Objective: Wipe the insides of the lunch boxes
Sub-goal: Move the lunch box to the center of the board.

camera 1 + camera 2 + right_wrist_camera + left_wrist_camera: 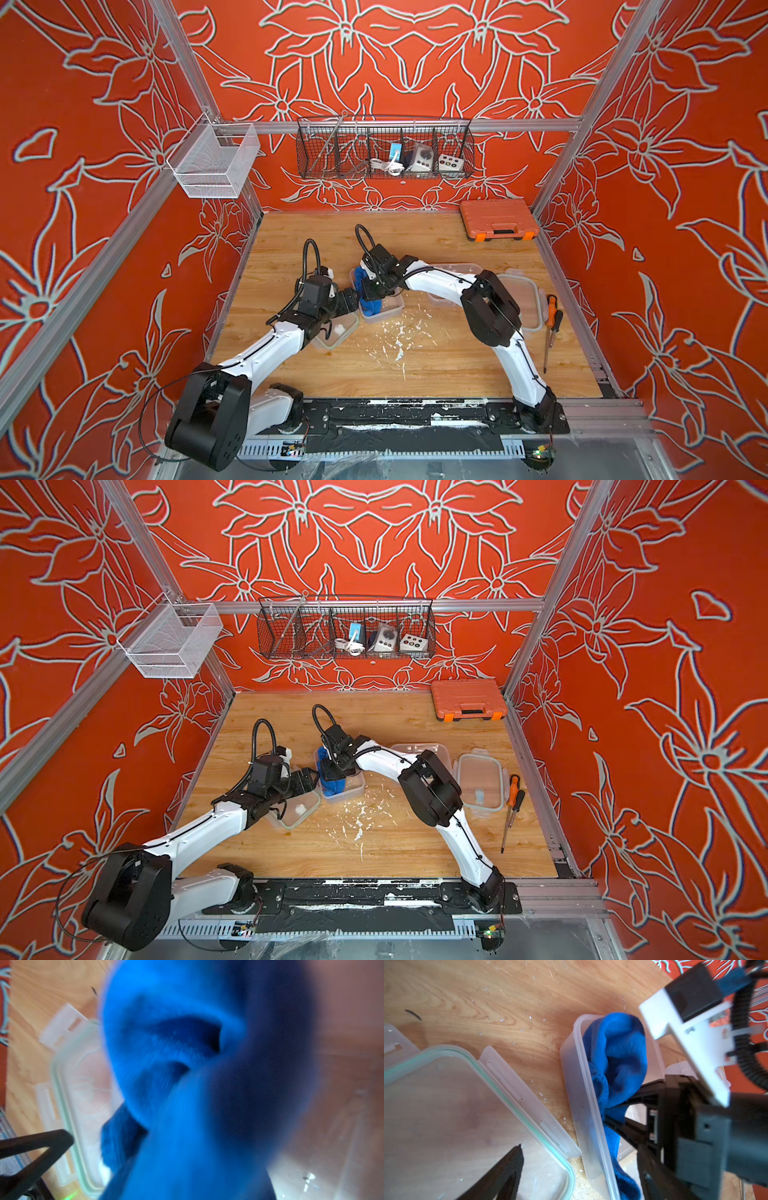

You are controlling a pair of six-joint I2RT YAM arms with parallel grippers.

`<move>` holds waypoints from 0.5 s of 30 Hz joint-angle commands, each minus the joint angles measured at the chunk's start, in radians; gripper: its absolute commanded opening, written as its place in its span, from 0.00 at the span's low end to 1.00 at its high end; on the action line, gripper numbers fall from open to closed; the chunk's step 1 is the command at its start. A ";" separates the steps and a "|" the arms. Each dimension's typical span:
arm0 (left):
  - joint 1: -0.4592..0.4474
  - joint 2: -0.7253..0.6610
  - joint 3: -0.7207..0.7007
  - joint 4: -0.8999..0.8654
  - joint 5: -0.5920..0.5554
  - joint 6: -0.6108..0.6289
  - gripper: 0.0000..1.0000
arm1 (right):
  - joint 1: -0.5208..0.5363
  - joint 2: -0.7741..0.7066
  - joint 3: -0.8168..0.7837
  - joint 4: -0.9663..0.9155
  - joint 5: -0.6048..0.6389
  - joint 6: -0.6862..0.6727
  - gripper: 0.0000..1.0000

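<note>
One clear lunch box [384, 309] [347, 789] [578, 1093] stands mid-table with a blue cloth [370, 305] [614, 1051] [176, 1064] bunched inside it. My right gripper [374, 293] [332, 771] [606, 1113] reaches down into this box and is shut on the cloth. In the right wrist view the cloth hides the jaws. My left gripper [353, 299] [309, 779] [581, 1178] is open beside the box, its jaws on either side of the box's near wall. One of its fingers [508, 1172] hangs over a clear lid with a green seal [340, 332] [446, 1115] [72, 1095].
A clear lid [521, 303] lies at the right; another clear piece [453, 270] is mostly hidden behind my right forearm. Two screwdrivers [550, 320] lie at the right edge, an orange tool case [498, 218] at the back right. White crumbs [399, 332] litter the middle.
</note>
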State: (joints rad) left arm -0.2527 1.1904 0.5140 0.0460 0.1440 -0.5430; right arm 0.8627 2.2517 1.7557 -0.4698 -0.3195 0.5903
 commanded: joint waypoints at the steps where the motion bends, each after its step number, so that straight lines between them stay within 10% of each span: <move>1: 0.012 0.017 -0.009 0.034 0.015 -0.002 0.83 | 0.014 -0.014 -0.029 0.003 -0.025 0.016 0.00; 15: 0.053 0.152 0.079 0.055 0.003 0.014 0.77 | 0.017 -0.210 -0.334 -0.037 -0.017 -0.090 0.00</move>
State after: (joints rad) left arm -0.2203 1.3293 0.5564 0.0887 0.1574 -0.5423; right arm 0.8711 2.0872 1.4773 -0.4271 -0.3611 0.5480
